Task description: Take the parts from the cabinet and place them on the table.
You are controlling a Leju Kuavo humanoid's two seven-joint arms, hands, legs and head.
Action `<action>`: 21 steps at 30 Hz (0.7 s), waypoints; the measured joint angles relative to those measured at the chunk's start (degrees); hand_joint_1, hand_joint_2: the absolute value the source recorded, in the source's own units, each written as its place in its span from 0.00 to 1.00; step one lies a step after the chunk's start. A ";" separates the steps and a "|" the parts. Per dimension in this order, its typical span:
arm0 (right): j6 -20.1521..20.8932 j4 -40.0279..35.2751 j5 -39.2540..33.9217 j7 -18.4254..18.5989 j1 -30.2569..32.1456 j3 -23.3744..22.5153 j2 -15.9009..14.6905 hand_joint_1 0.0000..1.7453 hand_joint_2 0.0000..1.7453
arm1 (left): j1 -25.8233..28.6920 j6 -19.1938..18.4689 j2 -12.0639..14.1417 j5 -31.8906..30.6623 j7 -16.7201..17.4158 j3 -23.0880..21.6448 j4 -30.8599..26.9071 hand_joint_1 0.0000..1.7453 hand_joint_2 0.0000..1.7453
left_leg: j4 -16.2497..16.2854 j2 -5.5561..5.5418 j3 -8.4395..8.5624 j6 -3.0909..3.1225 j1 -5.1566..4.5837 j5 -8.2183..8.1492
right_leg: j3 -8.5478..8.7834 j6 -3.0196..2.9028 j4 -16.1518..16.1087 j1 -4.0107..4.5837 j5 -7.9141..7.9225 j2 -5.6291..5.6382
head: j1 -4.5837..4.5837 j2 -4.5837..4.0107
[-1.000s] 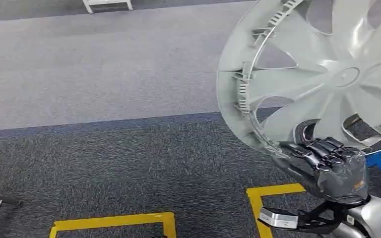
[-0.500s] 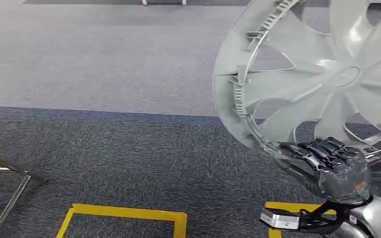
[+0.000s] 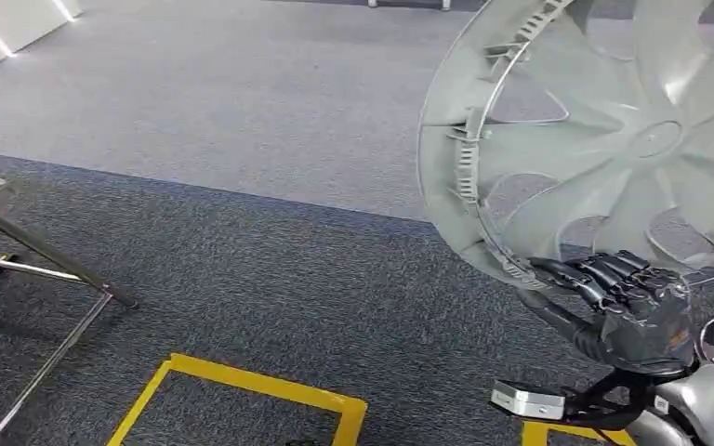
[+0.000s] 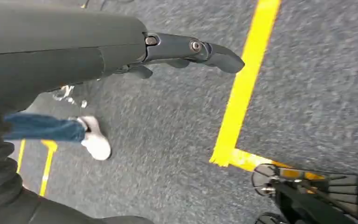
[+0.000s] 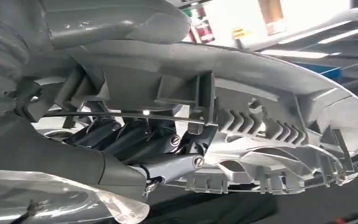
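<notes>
A silver hubcap (image 3: 604, 139) is held upright at two o'clock in the head view, its lower rim gripped by the right hand (image 3: 628, 302), fingers curled over the edge. The left hand (image 4: 186, 51) hangs above grey carpet (image 3: 270, 279) and yellow floor tape (image 4: 242, 93), fingers extended, nothing held.

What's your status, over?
Right hand grips the silver plastic hubcap by its rim. Left hand empty, fingers apart. Grey carpet, yellow floor tape ahead.
</notes>
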 joint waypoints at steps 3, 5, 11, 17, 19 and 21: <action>-0.07 0.00 -0.04 0.02 0.13 -0.04 0.00 1.00 1.00 | 0.03 0.00 0.24 -0.35 -0.04 0.00 0.00 0.00 1.00 | -11.90 5.21 6.07 1.70 -1.71 4.67 | 1.01 0.27 -0.26 0.11 -0.75 -1.98 | 0.11 0.00; -0.07 0.00 -0.04 0.02 0.44 -0.11 0.00 1.00 1.00 | -0.30 0.02 0.28 -0.48 -0.11 0.00 0.00 0.00 1.00 | -13.22 4.99 6.30 2.11 -2.19 4.17 | 1.23 0.82 -0.37 0.37 -0.98 -3.29 | 0.07 0.00; 0.02 0.00 -0.04 -0.09 0.64 -0.44 0.00 1.00 1.00 | -0.24 0.00 0.20 -1.07 -0.07 -0.04 0.00 0.00 1.00 | -16.04 0.51 8.19 2.83 -1.19 5.10 | -2.76 1.81 8.57 0.02 -5.73 3.02 | 0.55 -0.02; 0.44 0.02 0.17 0.00 0.53 -0.39 0.02 1.00 1.00 | -0.20 0.02 -0.15 -1.70 -0.11 -0.55 0.00 0.00 1.00 | -14.73 -4.86 8.62 1.90 -0.41 3.85 | -3.84 3.26 3.26 -0.83 2.66 5.22 | 0.68 -0.02; 0.41 0.11 0.17 0.02 0.53 -0.44 0.02 1.00 1.00 | -0.41 0.00 0.04 -1.88 -0.17 -0.68 0.00 0.00 1.00 | -12.95 -6.52 7.47 1.04 -0.49 3.08 | -1.71 3.11 -0.09 -1.48 1.23 9.14 | 0.77 -0.02; 0.52 0.20 0.35 -0.07 0.38 -0.31 0.02 1.00 1.00 | -0.12 0.04 0.04 -2.45 -0.20 -0.96 0.02 0.00 1.00 | -13.39 -7.66 7.06 0.74 -0.25 3.52 | -2.05 2.38 0.77 -0.99 1.21 7.78 | 0.59 -0.02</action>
